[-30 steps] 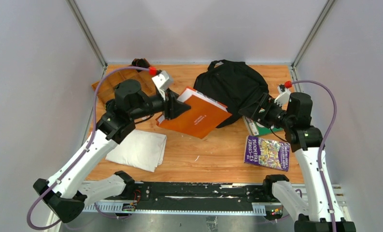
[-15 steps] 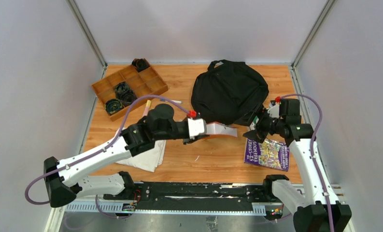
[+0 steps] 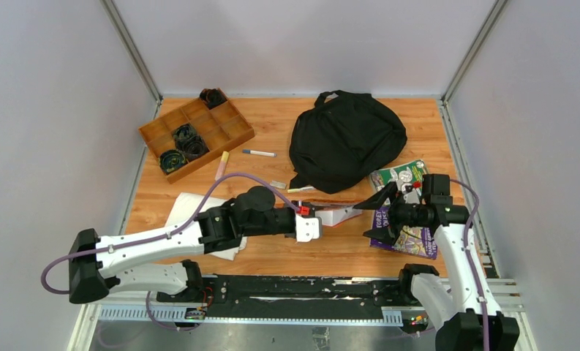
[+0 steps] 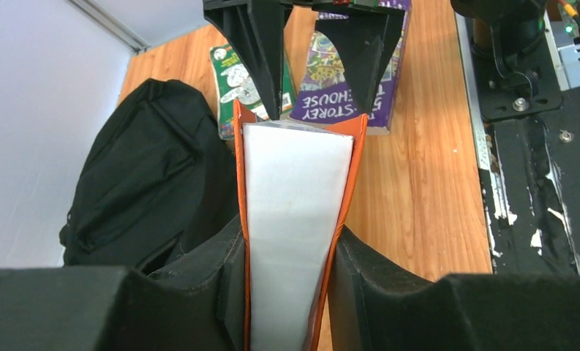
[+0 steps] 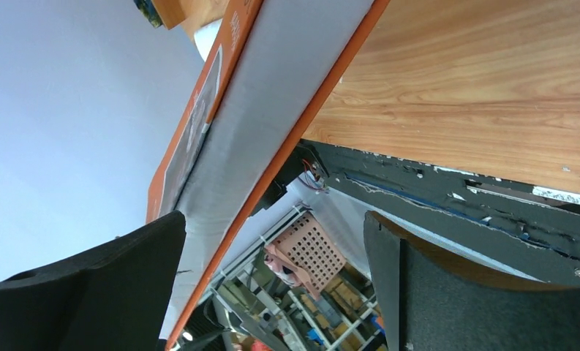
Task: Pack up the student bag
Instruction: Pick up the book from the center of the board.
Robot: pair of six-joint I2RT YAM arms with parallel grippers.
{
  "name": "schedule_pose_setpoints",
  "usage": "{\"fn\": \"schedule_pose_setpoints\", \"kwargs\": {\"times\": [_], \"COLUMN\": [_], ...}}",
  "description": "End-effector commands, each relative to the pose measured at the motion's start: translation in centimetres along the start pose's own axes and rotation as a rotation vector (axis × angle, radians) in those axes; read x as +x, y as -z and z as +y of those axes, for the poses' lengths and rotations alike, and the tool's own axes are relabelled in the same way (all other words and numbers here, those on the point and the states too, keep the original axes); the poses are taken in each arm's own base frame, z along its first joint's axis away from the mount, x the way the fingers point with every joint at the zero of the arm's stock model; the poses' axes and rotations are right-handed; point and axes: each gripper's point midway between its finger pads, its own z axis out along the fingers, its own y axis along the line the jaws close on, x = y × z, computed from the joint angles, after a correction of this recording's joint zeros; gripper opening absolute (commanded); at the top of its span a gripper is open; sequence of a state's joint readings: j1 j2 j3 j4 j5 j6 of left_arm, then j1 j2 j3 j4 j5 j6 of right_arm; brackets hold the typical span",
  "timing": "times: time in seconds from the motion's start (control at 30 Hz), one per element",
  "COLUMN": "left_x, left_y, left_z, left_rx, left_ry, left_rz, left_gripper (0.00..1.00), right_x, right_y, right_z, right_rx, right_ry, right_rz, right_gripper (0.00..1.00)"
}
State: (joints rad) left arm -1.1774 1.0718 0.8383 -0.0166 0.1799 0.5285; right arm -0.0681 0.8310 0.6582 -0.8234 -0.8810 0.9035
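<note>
The left gripper (image 4: 287, 238), clamped on the book (image 4: 294, 168), has lowered and turned it in front of the bag (image 3: 345, 139), the right gripper (image 3: 371, 216) now spread wide beside its end, likely a handover.

The orange book (image 3: 345, 213) in the left gripper (image 3: 325, 217) blocked the way before the bag (image 3: 345, 139); bare table (image 3: 330, 245) lay open along the near edge.

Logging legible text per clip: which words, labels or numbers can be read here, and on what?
"STOREY" and "HOUSE": on the purple book; the rest of its title is hidden.
Orange book: there is cover print, but it is too blurred to read.
Green book: its print is too small to read.
</note>
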Motion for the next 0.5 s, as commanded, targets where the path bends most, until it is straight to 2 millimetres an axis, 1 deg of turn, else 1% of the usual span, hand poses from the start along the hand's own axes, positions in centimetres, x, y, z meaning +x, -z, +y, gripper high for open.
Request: {"fn": "schedule_pose_setpoints", "kwargs": {"times": [0.0, 0.1, 0.2, 0.33, 0.47], "left_x": [-1.0, -0.6, -0.6, -0.2, 0.2], "left_y": [0.2, 0.2, 0.2, 0.2, 0.2], "left_z": [0.1, 0.4, 0.0, -1.0, -1.2], "left_rx": [-0.046, -0.075, -0.068, -0.046, -0.046], "left_ry": [-0.039, -0.047, -0.045, -0.049, -0.05], "left_rz": [-0.047, -0.027, -0.035, -0.036, -0.028], "left_gripper": [0.0, 0.0, 0.0, 0.0, 0.0], "right_x": [0.3, -0.5, -0.9, -1.3, -1.3], "right_y": [-0.4, -1.2, -1.7, -1.7, -1.6], "right_z": [-0.6, -1.3, -1.9, -1.6, -1.4], "right_rx": [-0.046, -0.096, -0.117, -0.151, -0.168], "right_ry": [-0.138, -0.213, -0.259, -0.273, -0.267], "right_rz": [0.041, 0.056, 0.047, 0.029, 0.035], "right_gripper": [0.96, 0.96, 0.96, 0.96, 0.97]}}
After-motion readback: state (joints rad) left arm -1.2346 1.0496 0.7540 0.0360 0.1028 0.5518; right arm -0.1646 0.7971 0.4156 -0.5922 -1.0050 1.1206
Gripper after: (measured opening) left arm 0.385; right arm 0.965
